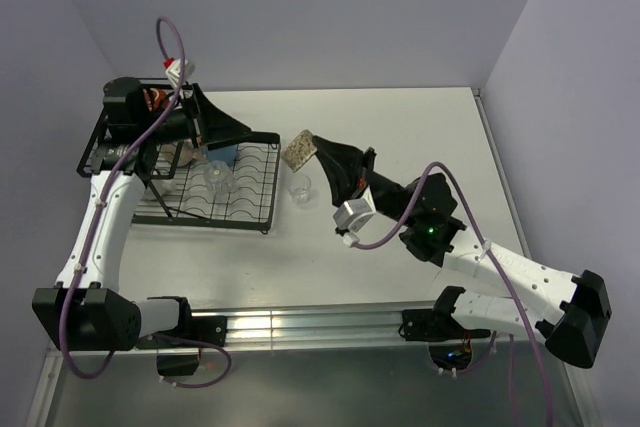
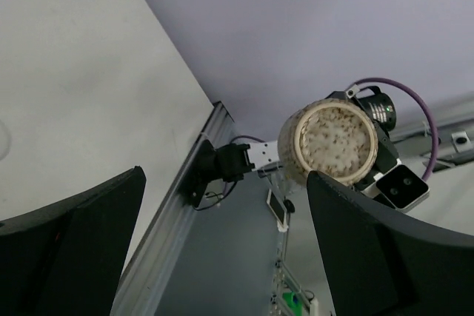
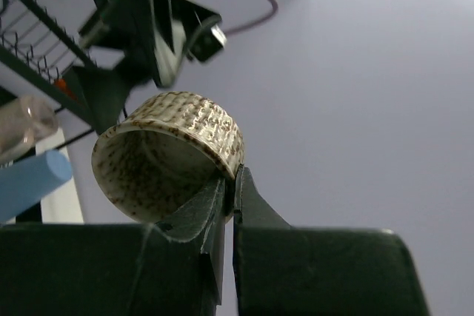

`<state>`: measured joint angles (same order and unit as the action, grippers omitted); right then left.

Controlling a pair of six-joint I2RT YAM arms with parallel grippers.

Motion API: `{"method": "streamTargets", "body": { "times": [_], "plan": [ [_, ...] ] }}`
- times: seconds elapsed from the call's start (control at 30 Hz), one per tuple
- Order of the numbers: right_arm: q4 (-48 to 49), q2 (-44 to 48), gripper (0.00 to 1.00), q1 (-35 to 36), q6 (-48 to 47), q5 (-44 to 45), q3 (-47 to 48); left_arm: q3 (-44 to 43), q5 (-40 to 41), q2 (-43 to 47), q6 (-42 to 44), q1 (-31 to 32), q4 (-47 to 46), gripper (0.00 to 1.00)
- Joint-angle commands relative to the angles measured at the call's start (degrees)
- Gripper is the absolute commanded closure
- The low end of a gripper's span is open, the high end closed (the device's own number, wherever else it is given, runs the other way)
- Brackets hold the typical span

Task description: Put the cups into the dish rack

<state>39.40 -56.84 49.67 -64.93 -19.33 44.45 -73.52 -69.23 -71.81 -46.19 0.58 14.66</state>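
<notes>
My right gripper (image 1: 313,151) is shut on the rim of the low brownish speckled cup (image 1: 298,149) and holds it in the air just right of the black wire dish rack (image 1: 262,209). The right wrist view shows the pinch (image 3: 229,183) on the cup (image 3: 170,155). My left gripper (image 1: 240,132) is open and empty over the rack, pointing at that cup (image 2: 333,142). Its open fingers (image 2: 74,242) frame the left wrist view. In the rack are a blue tumbler (image 1: 222,155), a clear glass (image 1: 217,176), a pinkish mug (image 1: 189,153) and a dark brown-orange cup (image 1: 152,99). A second clear glass (image 1: 300,190) stands on the table.
The rack fills the table's far left, partly hidden by the left arm. The wall runs close behind it. The table's right edge (image 1: 500,177) is at the right. The metal rail (image 1: 300,325) and both arm bases lie along the near edge.
</notes>
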Motion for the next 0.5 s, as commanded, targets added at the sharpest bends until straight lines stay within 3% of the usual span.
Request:
{"method": "streamTargets", "body": {
  "times": [0.0,0.2,0.47],
  "plan": [
    [11.1,-0.9,1.0,2.6,-4.4,-2.2,0.2,1.0,-1.9,3.8,-6.5,4.8,-9.5,0.01],
    [10.8,-2.6,1.0,5.0,-5.1,-1.8,0.4,9.5,-0.5,7.5,-20.4,7.9,-31.2,0.01],
    [8.2,-2.6,1.0,5.3,-5.3,-2.2,0.1,8.9,0.8,7.6,-19.7,14.6,-31.4,0.01]
  ]
}}
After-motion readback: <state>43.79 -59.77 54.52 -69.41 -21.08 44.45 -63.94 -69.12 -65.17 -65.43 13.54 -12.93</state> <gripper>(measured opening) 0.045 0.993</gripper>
